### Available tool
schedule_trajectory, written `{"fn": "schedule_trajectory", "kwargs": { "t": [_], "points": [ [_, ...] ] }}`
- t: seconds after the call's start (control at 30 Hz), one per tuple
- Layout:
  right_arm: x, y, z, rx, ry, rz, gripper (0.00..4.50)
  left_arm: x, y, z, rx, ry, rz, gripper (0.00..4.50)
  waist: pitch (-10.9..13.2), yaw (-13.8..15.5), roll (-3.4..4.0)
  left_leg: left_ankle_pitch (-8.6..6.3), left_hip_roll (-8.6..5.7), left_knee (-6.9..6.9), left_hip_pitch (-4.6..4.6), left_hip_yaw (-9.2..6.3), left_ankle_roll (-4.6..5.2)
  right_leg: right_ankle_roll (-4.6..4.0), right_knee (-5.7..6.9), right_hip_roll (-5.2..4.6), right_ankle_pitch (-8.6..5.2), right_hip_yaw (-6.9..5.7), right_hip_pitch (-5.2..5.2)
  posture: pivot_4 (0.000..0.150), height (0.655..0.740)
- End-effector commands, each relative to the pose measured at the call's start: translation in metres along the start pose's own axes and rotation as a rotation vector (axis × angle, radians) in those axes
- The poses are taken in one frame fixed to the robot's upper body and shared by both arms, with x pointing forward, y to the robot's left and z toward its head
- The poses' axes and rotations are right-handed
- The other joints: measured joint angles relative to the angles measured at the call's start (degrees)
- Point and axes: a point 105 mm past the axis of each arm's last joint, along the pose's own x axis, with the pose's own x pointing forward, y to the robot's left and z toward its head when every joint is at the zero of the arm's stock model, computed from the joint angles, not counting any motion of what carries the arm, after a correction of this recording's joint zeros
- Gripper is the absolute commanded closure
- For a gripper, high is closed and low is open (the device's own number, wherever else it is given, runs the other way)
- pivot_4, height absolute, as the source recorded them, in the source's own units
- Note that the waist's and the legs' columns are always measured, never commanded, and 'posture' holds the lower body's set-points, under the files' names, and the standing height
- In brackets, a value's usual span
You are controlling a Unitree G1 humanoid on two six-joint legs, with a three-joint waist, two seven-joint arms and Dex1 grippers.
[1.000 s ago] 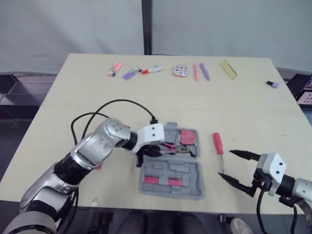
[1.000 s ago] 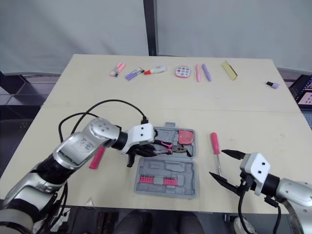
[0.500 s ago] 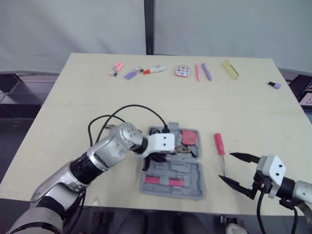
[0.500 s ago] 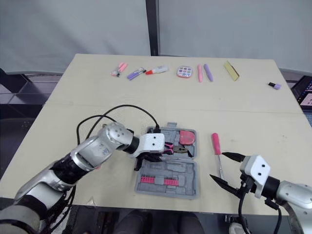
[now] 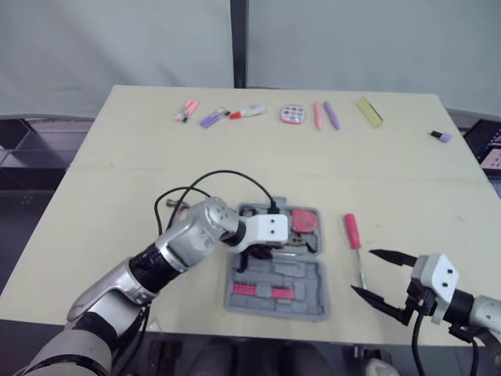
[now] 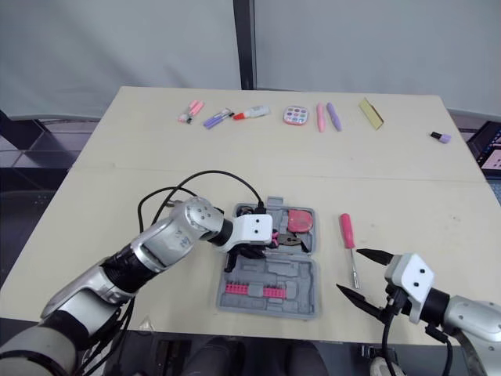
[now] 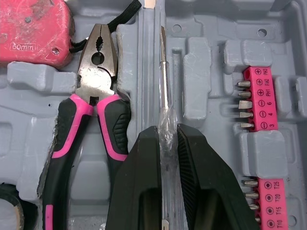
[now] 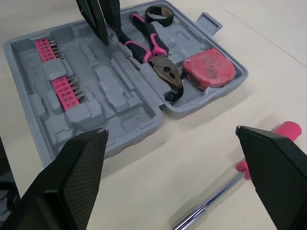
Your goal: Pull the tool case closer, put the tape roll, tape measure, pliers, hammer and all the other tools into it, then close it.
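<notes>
Over the hinge of the case (image 8: 134, 112), my left gripper (image 7: 166, 136) clamps a clear screwdriver (image 7: 163, 72) that could miss its slot and block closing; my right gripper (image 5: 363, 271) gapes empty.

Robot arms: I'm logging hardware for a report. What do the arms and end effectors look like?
The left arm is silver metal with black joints and a looping black cable. The left end effector and right end effector each have a white boxy housing and two black tapered fingers.
</notes>
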Motion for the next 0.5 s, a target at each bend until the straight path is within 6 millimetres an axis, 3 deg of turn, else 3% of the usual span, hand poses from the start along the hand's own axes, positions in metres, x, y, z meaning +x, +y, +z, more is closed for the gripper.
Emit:
{"fn": "schedule_trajectory", "kwargs": {
  "t": [0.03,0.5],
  "points": [
    [-0.0038,-0.0015,0.0096,-0.035,-0.019,-0.02,0.0,0.0038,-0.0053,0.0044,0.042,-0.006,-0.022,4.48,0.0,-0.01,0.0,0.0,0.0,0.0,0.0,0.0,0.0,0.0,0.0,0.0,0.0,0.0,0.0,0.15,0.7134],
    [-0.0063,-0.0007,0.0094,-0.033,-0.014,-0.026,0.0,0.0085,-0.01,0.0008,0.061,0.019,-0.043,4.48,0.0,-0.01,0.0,0.0,0.01,0.0,0.0,0.0,0.0,0.0,0.0,0.0,0.0,0.0,0.0,0.15,0.7134]
  ]
}}
